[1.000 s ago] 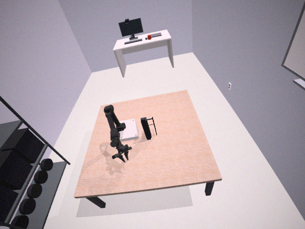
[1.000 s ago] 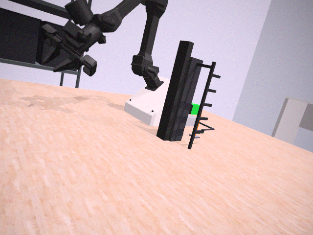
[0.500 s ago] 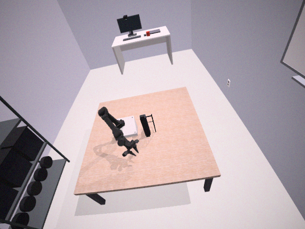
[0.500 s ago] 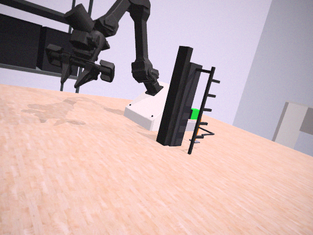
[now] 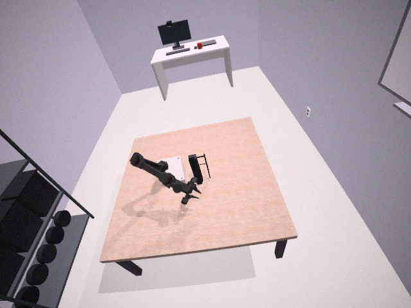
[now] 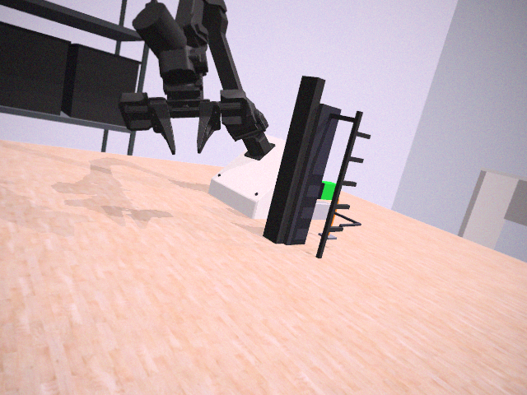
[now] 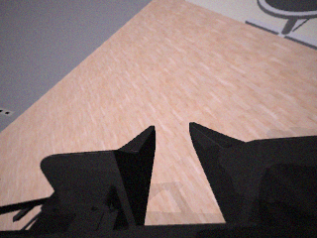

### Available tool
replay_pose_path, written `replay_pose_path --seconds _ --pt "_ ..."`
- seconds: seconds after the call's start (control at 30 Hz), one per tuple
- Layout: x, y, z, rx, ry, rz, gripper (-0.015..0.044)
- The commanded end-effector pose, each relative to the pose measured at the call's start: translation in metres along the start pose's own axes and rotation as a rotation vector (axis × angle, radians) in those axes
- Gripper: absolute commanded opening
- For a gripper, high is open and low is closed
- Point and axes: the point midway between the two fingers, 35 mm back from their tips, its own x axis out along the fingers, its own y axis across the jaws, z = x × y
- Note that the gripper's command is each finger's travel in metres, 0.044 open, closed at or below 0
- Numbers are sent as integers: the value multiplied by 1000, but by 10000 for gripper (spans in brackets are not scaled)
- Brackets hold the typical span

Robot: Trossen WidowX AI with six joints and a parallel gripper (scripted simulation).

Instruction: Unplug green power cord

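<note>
Nothing is being held: the gripper (image 6: pixel 185 146) is hanging partly open over the table (image 6: pixel 170 318), fingers pointing down with bare wood between them (wrist view). Off to its side the green plug (image 6: pixel 328 189) is sitting in the upright strip (image 6: pixel 297 165), apart from the fingers, so approaching, gripping, pulling and releasing are all remaining

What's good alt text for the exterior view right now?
The gripper hangs above the wooden table with its pointed fingers apart and nothing between them, left of the upright black power strip. A green plug shows behind the strip, next to a thin black rack.
</note>
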Motion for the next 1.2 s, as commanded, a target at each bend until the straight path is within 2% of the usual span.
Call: replay_pose_path --seconds 0.0,0.27,0.63,0.97,1.17 --pt "7 29 9 25 13 80 160" --pt "14 97 24 33 52 247 160" --pt "8 193 35 -53 113 438 160" --pt "-13 290 30 -281 152 574 160" --pt "-33 351 5 -505 193 644 160"
